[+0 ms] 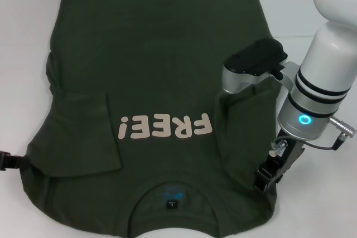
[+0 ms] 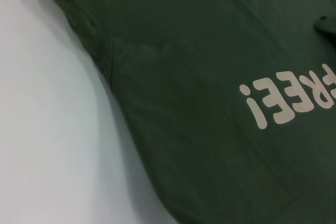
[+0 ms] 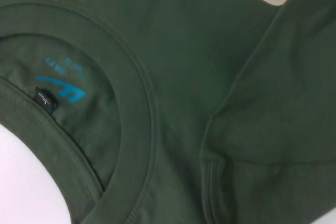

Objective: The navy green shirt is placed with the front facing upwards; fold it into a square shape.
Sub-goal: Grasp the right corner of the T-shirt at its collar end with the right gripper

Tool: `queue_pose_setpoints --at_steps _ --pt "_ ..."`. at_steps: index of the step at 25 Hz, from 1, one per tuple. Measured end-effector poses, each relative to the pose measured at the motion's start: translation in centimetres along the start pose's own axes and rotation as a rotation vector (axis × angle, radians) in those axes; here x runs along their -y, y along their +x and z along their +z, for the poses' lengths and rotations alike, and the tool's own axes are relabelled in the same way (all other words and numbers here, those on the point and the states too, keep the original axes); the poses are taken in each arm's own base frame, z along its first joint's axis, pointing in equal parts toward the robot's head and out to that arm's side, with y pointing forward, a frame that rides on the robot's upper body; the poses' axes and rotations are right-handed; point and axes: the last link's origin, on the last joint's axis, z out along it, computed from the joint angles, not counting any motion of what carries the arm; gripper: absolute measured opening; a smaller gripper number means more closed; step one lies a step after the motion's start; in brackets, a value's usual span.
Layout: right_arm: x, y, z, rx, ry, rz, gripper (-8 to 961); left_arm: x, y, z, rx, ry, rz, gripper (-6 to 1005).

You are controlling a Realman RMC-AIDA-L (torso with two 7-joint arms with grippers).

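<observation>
The navy green shirt (image 1: 156, 54) lies front up on the white table (image 1: 22, 26), its neck toward me. The cream "FREE!" print (image 1: 166, 126) reads upside down from my head. Both short sleeves are folded inward over the body, one on the left (image 1: 83, 137) and one on the right (image 1: 242, 126). My right gripper (image 1: 266, 175) hangs low over the shirt's right shoulder, beside the ribbed collar (image 1: 175, 193). The right wrist view shows the collar (image 3: 136, 108), the small dark neck label (image 3: 46, 100) and the folded sleeve's edge (image 3: 231, 103). My left gripper (image 1: 6, 161) barely shows at the shirt's left shoulder edge.
White table (image 2: 42, 129) surrounds the shirt (image 2: 210, 77) on the left and far sides. The right arm's silver and white body (image 1: 318, 93) stands above the shirt's right edge, hiding some of it.
</observation>
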Motion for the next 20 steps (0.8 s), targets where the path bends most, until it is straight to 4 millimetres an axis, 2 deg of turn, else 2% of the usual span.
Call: queue_pose_setpoints --at_steps 8,13,20 --pt "-0.2 -0.2 -0.2 -0.009 0.005 -0.017 446 0.0 0.0 0.0 -0.002 0.000 -0.001 24" --pt "-0.7 -0.4 -0.3 -0.005 -0.011 -0.032 415 0.1 0.0 -0.1 -0.004 0.003 0.001 24" --pt "-1.4 -0.8 -0.1 -0.003 -0.013 -0.061 422 0.1 0.0 -0.1 -0.004 0.003 0.004 24"
